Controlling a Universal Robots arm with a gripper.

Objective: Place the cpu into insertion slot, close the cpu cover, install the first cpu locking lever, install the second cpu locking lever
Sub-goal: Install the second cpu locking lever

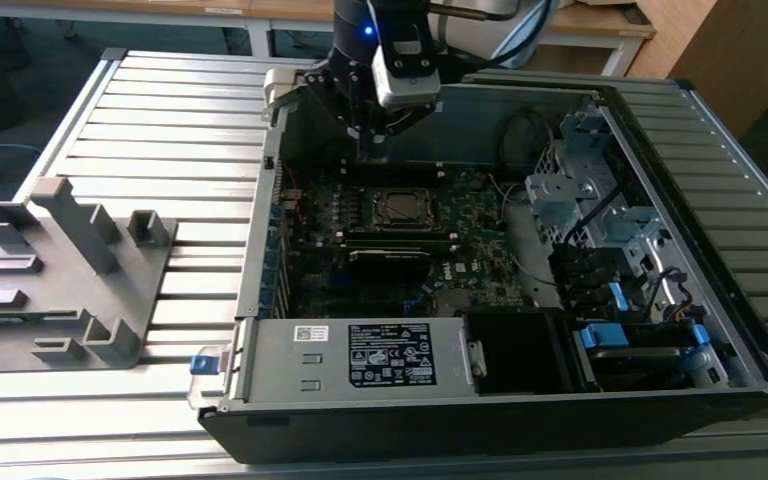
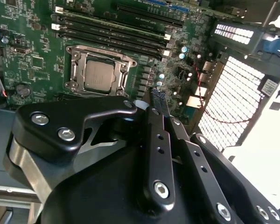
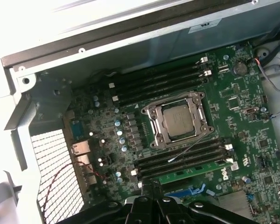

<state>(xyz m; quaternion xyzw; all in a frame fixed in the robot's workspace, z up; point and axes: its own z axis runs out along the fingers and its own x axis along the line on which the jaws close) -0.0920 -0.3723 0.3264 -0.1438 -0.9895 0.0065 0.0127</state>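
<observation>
While the gripper (image 2: 157,94) hangs over the open computer case (image 1: 704,150) with its fingers pressed together on nothing, the motherboard (image 3: 242,116) lies below it. Ahead of the fingertips, the cpu cover (image 3: 155,122) lies shut over the insertion slot (image 2: 74,74), framing the cpu (image 3: 179,121), seated flat inside.

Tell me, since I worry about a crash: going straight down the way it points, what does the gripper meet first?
Probably the motherboard beside the cpu cover, not the cpu itself. The gripper, jaws together and empty, hangs above it; depth is unclear.
</observation>
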